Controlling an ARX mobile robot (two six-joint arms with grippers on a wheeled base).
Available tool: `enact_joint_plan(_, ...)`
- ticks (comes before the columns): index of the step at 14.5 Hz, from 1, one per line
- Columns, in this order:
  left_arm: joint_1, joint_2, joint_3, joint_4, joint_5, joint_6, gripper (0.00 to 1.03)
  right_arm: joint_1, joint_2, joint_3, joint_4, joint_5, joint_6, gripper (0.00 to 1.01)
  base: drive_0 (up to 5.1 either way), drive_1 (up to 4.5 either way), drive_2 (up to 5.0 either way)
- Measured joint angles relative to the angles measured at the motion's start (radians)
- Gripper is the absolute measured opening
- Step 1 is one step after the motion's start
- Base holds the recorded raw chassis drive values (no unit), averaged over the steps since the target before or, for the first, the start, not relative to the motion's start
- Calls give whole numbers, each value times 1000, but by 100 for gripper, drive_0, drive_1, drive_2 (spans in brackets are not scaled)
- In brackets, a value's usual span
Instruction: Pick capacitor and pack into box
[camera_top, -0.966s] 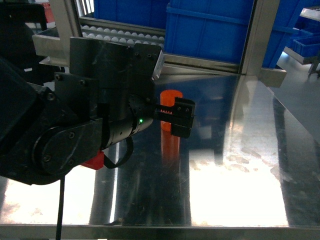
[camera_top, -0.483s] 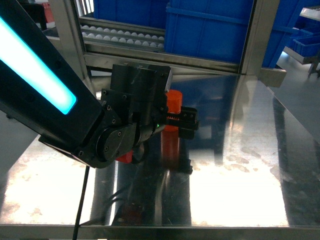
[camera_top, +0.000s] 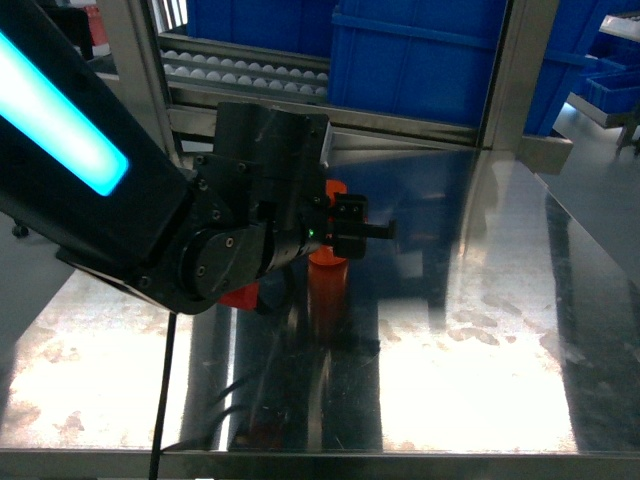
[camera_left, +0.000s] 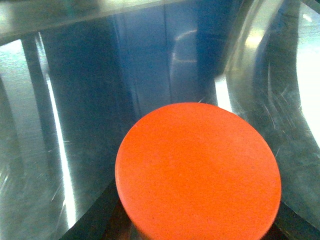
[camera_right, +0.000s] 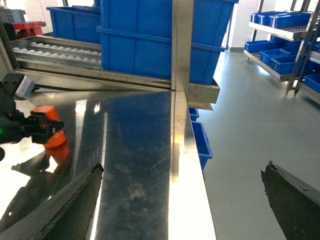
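The capacitor (camera_left: 199, 172) is a bright orange round piece standing on the steel table (camera_top: 480, 380). In the left wrist view its flat top fills the lower middle, with a dark finger against each side. My left gripper (camera_top: 350, 225) is shut on the capacitor (camera_top: 328, 268), which shows above and below the fingers in the head view. The right wrist view shows the capacitor (camera_right: 54, 140) at far left, held by the left gripper (camera_right: 46, 128). My right gripper (camera_right: 182, 200) is open over the table's right edge with nothing between its fingers. The box is out of view.
Big blue bins (camera_top: 420, 60) and a roller track (camera_top: 240, 70) stand behind a steel frame post (camera_top: 515, 75) at the back. The table's right edge (camera_right: 192, 165) drops to grey floor. Shelves with blue bins (camera_right: 280, 30) stand far right.
My left arm has swung left and turned. Its gripper has moved onto the capacitor and its fingers now sit against the sides. The capacitor has stayed on the table.
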Motion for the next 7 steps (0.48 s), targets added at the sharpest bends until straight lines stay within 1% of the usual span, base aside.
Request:
enact_joint_plan(1, 12, -103, -101, 40, -6, 2, 45, 0, 0, 0, 0, 0, 0, 98, 0, 0, 0)
enact_joint_plan(4, 111, -568, -490, 181, -40, 37, 45, 0, 0, 0, 0, 0, 0, 98, 0, 0, 0)
enact_joint_plan(5, 135, -685, -617, 198, -51, 48, 45, 0, 0, 0, 0, 0, 0, 98, 0, 0, 0)
enact_joint_plan(6, 152, -874, -803, 166, -64, 63, 45, 0, 0, 0, 0, 0, 0, 98, 0, 0, 0)
enact_joint_plan(7, 165, -1036, -916, 116, -74, 82, 45, 0, 0, 0, 0, 0, 0, 98, 0, 0, 0)
